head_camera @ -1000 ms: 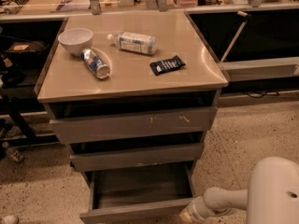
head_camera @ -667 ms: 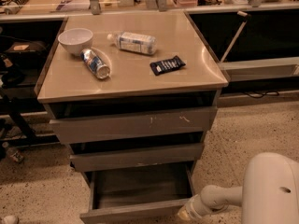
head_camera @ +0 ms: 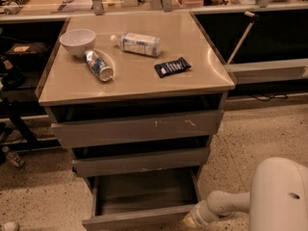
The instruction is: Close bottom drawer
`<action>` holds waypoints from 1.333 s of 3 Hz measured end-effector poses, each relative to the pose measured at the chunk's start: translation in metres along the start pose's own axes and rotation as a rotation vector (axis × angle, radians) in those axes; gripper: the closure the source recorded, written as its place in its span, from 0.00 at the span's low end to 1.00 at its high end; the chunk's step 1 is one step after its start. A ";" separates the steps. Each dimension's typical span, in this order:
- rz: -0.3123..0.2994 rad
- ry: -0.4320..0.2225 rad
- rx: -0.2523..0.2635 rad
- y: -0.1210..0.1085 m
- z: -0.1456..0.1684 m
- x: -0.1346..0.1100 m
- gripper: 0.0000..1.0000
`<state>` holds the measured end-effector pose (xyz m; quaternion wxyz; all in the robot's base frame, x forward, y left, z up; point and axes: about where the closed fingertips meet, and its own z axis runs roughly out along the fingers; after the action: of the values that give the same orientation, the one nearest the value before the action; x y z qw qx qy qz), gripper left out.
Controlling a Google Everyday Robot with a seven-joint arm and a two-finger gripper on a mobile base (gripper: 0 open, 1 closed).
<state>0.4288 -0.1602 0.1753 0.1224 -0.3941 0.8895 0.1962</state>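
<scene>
The bottom drawer [head_camera: 144,192] is the lowest and narrowest of three grey drawers in the cabinet. It stands pulled out, its shallow grey tray interior showing and its low plain front [head_camera: 137,219] near the bottom edge of the view. My gripper [head_camera: 191,220] sits at the end of a white forearm [head_camera: 226,205] coming in from the lower right. It is right beside the right end of the drawer's front; I cannot tell whether it touches. The middle drawer [head_camera: 142,161] and the top drawer [head_camera: 139,128], which has scratch marks, stand slightly out.
On the cabinet top [head_camera: 144,83] are a white bowl [head_camera: 77,41], a can lying on its side [head_camera: 98,65], a plastic bottle lying down [head_camera: 137,43] and a dark packet [head_camera: 172,67]. A dark rack [head_camera: 14,105] stands to the left. The floor is speckled.
My arm and gripper have shifted slightly left toward the right end of the bottom drawer's front. The drawer has not visibly moved.
</scene>
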 end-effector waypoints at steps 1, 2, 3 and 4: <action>0.000 0.000 0.000 0.000 0.000 0.000 0.35; 0.000 0.000 0.000 0.000 0.000 0.000 0.11; 0.000 0.000 -0.001 0.000 0.000 0.000 0.00; 0.000 0.000 -0.001 0.000 0.000 0.000 0.00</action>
<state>0.4285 -0.1600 0.1751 0.1222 -0.3942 0.8894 0.1964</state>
